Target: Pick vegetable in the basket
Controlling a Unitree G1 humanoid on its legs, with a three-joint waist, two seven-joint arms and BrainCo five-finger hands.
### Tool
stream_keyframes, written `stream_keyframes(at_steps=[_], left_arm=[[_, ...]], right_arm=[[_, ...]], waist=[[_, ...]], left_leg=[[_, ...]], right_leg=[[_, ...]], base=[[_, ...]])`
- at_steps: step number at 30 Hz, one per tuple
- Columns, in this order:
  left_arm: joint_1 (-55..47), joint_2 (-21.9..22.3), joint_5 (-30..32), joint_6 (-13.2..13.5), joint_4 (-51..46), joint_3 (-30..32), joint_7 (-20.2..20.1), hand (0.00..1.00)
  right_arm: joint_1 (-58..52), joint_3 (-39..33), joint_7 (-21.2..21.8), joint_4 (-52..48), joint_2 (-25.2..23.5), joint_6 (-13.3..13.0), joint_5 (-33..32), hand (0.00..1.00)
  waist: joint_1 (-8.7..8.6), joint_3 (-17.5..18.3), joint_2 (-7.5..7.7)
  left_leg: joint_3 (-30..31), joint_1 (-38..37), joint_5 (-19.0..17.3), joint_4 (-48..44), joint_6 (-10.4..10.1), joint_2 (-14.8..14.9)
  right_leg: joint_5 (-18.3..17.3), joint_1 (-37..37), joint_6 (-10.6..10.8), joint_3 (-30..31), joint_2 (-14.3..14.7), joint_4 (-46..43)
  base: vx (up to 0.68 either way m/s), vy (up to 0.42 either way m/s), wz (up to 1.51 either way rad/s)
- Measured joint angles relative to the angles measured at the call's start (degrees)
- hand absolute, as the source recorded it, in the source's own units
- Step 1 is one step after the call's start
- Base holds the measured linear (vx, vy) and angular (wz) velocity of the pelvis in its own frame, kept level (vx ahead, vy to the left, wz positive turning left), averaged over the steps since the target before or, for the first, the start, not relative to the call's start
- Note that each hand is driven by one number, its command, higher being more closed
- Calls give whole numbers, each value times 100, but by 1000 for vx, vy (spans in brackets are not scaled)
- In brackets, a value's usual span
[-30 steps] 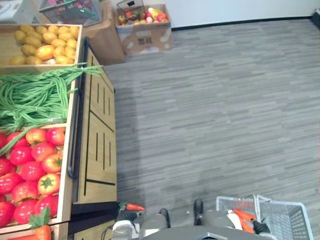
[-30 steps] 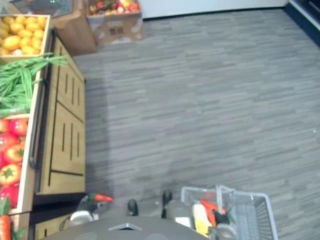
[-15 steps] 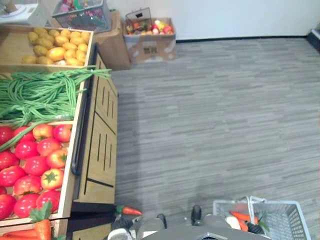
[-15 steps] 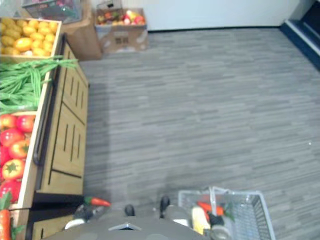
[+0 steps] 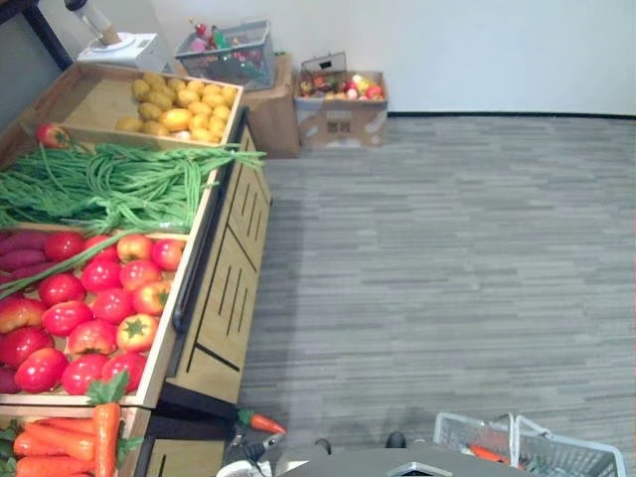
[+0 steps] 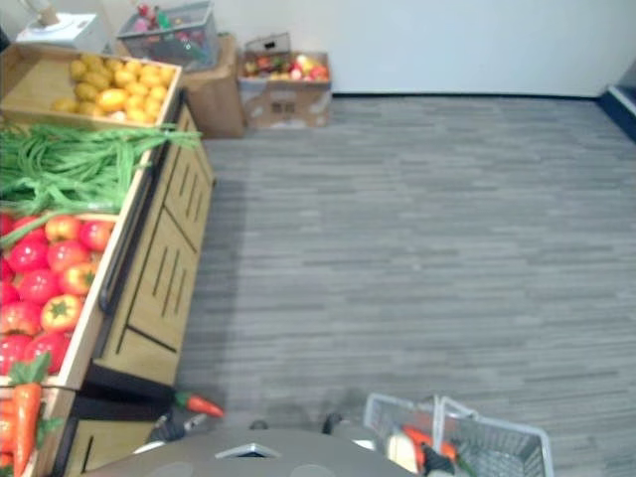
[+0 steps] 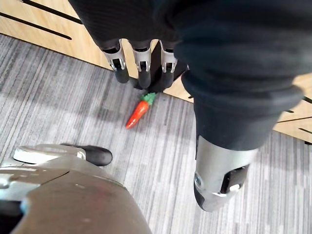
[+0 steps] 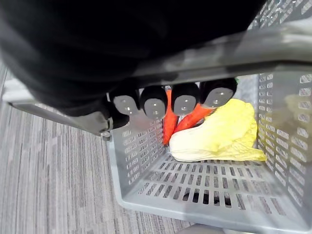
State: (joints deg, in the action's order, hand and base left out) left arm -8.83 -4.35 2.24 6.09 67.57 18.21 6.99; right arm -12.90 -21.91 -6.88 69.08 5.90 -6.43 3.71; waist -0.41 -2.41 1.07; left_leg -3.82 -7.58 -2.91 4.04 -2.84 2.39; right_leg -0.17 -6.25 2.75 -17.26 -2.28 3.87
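My left hand [image 7: 141, 61] hangs low beside the wooden stand, empty above a small orange carrot [image 7: 138, 110], which lies on the floor. The same carrot [image 5: 264, 424] shows at the bottom of the left eye view. A grey plastic basket [image 8: 141, 161] hangs at my lower right, its rim [image 5: 556, 455] just in the picture. My right hand [image 8: 155, 103] is curled round its grey handle [image 8: 219, 53]. Inside lie orange carrots [image 8: 170, 124] and a pale yellow cabbage [image 8: 219, 139].
A wooden produce stand [image 5: 189, 298] runs along my left with potatoes [image 5: 184, 104], green beans [image 5: 109, 184], tomatoes [image 5: 89, 308] and carrots [image 5: 60, 442]. A cardboard box of fruit [image 5: 343, 109] and a second grey basket [image 5: 224, 55] stand by the far wall. Grey floor stretches to the right.
The whole picture has shifted to show more of the stand and the far wall, so the camera moved. The carrot stays on the floor and the basket in my right hand.
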Motion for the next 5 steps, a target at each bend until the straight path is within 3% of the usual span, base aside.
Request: stream_keyframes(at_steps=[5], left_arm=[[-7, -9, 0, 0, 51, -3, 4, 0]], right_arm=[[-6, -132, -3, 137, -7, 8, -270, 100]], waist=[[-67, -1, -6]], left_leg=[[-7, -56, 0, 9, 0, -7]], right_leg=[[-1, -36, 2, 11, -5, -1]], base=[[-5, 17, -1]])
